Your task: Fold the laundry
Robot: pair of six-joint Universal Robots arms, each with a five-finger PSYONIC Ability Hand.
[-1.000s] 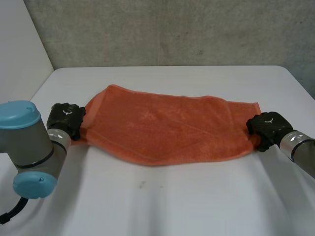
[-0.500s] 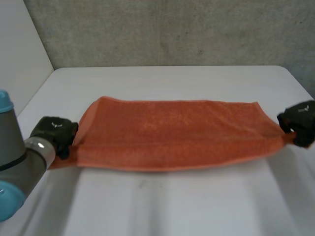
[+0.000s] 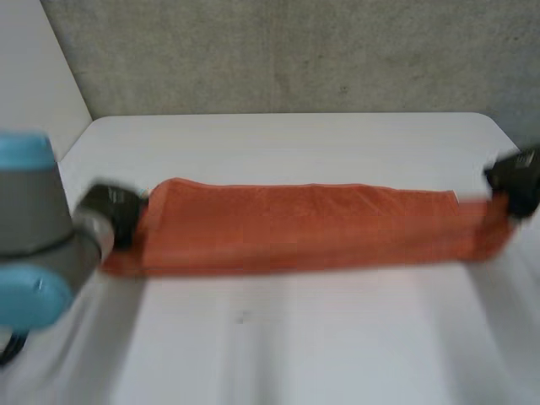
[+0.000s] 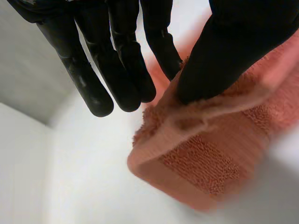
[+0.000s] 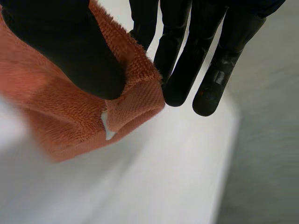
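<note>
Across the white table [image 3: 295,354] you have: one orange towel [image 3: 312,228], apparently doubled lengthwise, stretched out. Left hand [image 4: 219,51] pinches its left end corner; right hand [image 5: 70,51] pinches its right.

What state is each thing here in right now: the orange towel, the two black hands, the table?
Towel: pulled out into a long narrow strip between the two hands, apparently doubled lengthwise.
Left hand: shut on one end of the towel, thumb pinching it against the fingers.
Right hand: shut on the opposite end, same pinch.
Table: white, with the towel stretched across it.
</note>
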